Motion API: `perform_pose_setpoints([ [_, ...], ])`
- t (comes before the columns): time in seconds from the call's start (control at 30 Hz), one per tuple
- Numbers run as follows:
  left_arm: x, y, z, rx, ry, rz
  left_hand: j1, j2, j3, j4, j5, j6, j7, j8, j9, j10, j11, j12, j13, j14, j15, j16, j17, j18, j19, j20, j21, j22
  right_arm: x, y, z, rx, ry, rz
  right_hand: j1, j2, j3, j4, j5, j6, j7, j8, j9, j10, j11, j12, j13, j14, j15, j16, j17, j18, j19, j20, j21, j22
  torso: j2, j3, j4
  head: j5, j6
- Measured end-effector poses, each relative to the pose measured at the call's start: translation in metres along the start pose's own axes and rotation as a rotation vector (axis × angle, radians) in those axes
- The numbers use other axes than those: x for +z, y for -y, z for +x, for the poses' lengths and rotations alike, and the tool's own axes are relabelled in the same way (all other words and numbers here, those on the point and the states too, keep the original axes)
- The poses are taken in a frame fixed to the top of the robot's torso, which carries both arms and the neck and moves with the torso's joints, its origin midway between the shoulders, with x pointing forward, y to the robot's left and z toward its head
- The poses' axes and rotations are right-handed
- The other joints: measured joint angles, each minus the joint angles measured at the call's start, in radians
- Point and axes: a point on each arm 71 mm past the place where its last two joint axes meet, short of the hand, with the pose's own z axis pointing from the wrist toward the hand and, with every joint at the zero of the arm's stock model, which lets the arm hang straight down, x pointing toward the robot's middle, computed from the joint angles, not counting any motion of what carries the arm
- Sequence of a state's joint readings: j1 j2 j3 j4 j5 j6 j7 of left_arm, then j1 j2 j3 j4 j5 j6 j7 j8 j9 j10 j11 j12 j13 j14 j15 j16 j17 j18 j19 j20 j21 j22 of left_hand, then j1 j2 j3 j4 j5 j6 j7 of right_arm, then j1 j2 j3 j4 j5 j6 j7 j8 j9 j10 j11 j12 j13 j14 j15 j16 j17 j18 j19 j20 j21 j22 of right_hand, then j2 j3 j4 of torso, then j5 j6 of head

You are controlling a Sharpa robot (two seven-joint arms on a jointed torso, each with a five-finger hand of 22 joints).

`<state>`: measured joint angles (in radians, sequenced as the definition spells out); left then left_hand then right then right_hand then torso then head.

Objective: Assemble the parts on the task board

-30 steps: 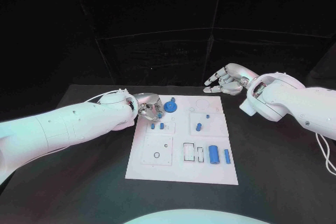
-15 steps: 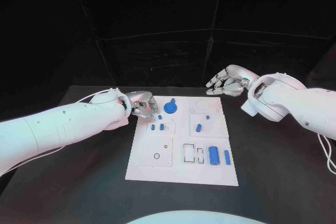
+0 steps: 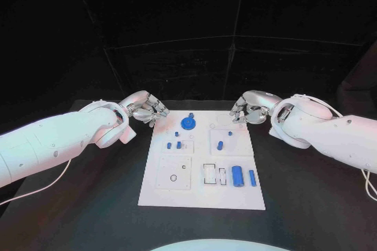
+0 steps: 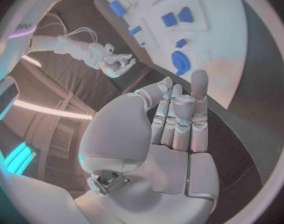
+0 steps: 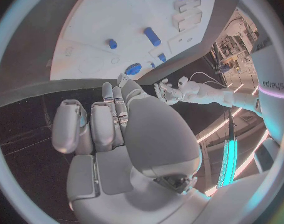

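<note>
You are looking down at a black surface (image 3: 86, 196) with the white task board (image 3: 200, 194) lying flat in its middle. Small blue parts (image 3: 237, 175) sit on the board, among them a round blue piece (image 3: 188, 122) near the far edge. Your left hand (image 3: 145, 110) hovers just off the board's far left corner, fingers curled inward, holding nothing. Your right hand (image 3: 250, 110) hovers at the far right corner, fingers likewise curled in and gripping nothing.
</note>
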<state>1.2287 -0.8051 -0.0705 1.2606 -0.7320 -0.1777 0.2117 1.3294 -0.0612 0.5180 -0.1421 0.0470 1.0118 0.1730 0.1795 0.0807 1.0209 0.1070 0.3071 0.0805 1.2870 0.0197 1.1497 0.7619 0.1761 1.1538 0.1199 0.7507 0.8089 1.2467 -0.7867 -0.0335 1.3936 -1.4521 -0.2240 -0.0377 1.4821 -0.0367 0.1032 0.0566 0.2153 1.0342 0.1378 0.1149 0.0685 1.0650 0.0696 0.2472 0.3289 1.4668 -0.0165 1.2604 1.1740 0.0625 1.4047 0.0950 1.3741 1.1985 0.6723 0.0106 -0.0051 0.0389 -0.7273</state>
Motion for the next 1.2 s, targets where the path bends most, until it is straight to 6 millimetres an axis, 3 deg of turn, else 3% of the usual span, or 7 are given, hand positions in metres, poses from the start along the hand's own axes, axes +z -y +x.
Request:
perform_pose_setpoints([
  [0.13, -0.001, 0.013, 0.005, -0.197, 0.026, 0.084, -0.009, 0.009, -0.032, 0.015, 0.000, 0.002, -0.002, 0.009, 0.002, 0.005, -0.005, 0.029, 0.009, -0.061, -0.001, -0.068, -0.106, 0.002, -0.018, 0.001, -0.034, -0.020, 0.000, -0.005, 0.015, -0.079, -0.014, -0.017, -0.003, -0.003, 0.015, 0.002, -0.010, -0.004, 0.004, -0.013, -0.001, -0.008, 0.008, -0.024, -0.033, 0.000, 0.008, 0.000, 0.002, 0.000, -0.006, 0.006, -0.006, -0.021, -0.001, 0.0005, 0.0000, -0.007, 0.005],
  [0.27, -0.002, 0.024, 0.010, -0.357, 0.057, 0.151, -0.018, 0.018, -0.047, 0.030, 0.000, 0.002, -0.002, 0.010, 0.002, 0.005, -0.005, 0.040, 0.012, -0.070, 0.000, -0.082, -0.133, 0.002, -0.024, -0.001, -0.050, -0.031, 0.001, -0.009, 0.027, -0.135, -0.028, -0.024, -0.007, -0.017, 0.032, 0.001, -0.012, -0.011, 0.011, -0.026, -0.001, -0.020, 0.020, -0.042, -0.066, -0.002, 0.014, 0.000, 0.002, 0.016, -0.015, 0.015, -0.024, -0.051, 0.000, 0.0003, 0.0002, -0.009, 0.007],
  [0.43, -0.005, 0.031, 0.013, -0.488, 0.099, 0.197, -0.023, 0.023, -0.054, 0.031, 0.000, 0.002, -0.002, 0.015, 0.003, 0.005, -0.005, 0.052, 0.016, -0.077, 0.000, -0.092, -0.150, 0.002, -0.024, 0.000, -0.059, -0.039, 0.002, -0.011, 0.037, -0.178, -0.045, -0.022, -0.012, -0.022, 0.052, -0.004, -0.027, -0.019, 0.019, -0.037, -0.001, -0.029, 0.029, -0.055, -0.103, 0.000, 0.022, 0.000, -0.007, 0.016, -0.016, 0.016, -0.027, -0.066, 0.000, 0.0003, 0.0007, -0.010, 0.008],
  [0.53, -0.007, 0.032, 0.013, -0.526, 0.116, 0.207, -0.023, 0.023, -0.057, 0.028, 0.000, 0.002, -0.002, 0.020, 0.004, 0.009, -0.009, 0.072, 0.024, -0.081, -0.004, -0.093, -0.158, 0.002, -0.024, 0.000, -0.066, -0.044, 0.002, -0.012, 0.041, -0.191, -0.054, -0.022, -0.012, -0.022, 0.077, -0.008, -0.089, -0.032, 0.018, -0.046, -0.002, -0.029, 0.029, -0.061, -0.127, 0.000, 0.022, 0.000, -0.016, 0.016, -0.016, 0.016, -0.027, -0.066, 0.001, 0.0003, 0.0012, -0.008, 0.006],
  [0.6, -0.007, 0.033, 0.013, -0.541, 0.123, 0.210, -0.023, 0.023, -0.058, 0.027, 0.000, 0.002, -0.002, 0.020, 0.004, 0.010, -0.011, 0.080, 0.027, -0.081, -0.004, -0.093, -0.161, 0.002, -0.024, 0.000, -0.069, -0.046, 0.002, -0.012, 0.042, -0.198, -0.059, -0.021, -0.012, -0.022, 0.086, -0.012, -0.100, -0.032, 0.018, -0.046, -0.002, -0.029, 0.029, -0.062, -0.137, 0.000, 0.022, 0.000, -0.018, 0.016, -0.016, 0.016, -0.027, -0.066, 0.001, 0.0003, 0.0013, -0.005, 0.005],
  [0.93, -0.009, 0.032, 0.011, -0.583, 0.154, 0.215, -0.023, 0.023, -0.064, 0.027, 0.000, -0.002, -0.006, 0.020, 0.004, 0.010, -0.010, 0.088, 0.031, -0.085, -0.007, -0.097, -0.169, 0.002, -0.024, 0.000, -0.073, -0.049, 0.004, -0.010, 0.047, -0.225, -0.087, -0.013, -0.007, -0.028, 0.156, -0.027, -0.101, -0.010, 0.023, -0.045, 0.002, -0.003, 0.027, -0.062, -0.181, 0.000, 0.022, 0.005, -0.023, 0.015, -0.013, 0.020, -0.027, -0.061, 0.002, 0.0000, 0.0008, 0.003, 0.000],
  [1.2, -0.009, 0.031, 0.010, -0.592, 0.164, 0.208, -0.019, 0.027, -0.069, 0.028, 0.000, -0.002, -0.006, 0.020, 0.004, 0.010, -0.010, 0.095, 0.033, -0.085, -0.007, -0.101, -0.176, 0.002, -0.024, 0.000, -0.077, -0.052, 0.005, -0.013, 0.051, -0.235, -0.103, -0.018, -0.007, -0.028, 0.230, -0.039, -0.107, 0.035, 0.014, -0.034, 0.005, 0.056, 0.016, -0.067, -0.211, 0.000, 0.022, 0.011, -0.032, 0.015, -0.007, 0.014, -0.027, -0.050, 0.002, 0.0004, 0.0000, 0.006, -0.004],
])
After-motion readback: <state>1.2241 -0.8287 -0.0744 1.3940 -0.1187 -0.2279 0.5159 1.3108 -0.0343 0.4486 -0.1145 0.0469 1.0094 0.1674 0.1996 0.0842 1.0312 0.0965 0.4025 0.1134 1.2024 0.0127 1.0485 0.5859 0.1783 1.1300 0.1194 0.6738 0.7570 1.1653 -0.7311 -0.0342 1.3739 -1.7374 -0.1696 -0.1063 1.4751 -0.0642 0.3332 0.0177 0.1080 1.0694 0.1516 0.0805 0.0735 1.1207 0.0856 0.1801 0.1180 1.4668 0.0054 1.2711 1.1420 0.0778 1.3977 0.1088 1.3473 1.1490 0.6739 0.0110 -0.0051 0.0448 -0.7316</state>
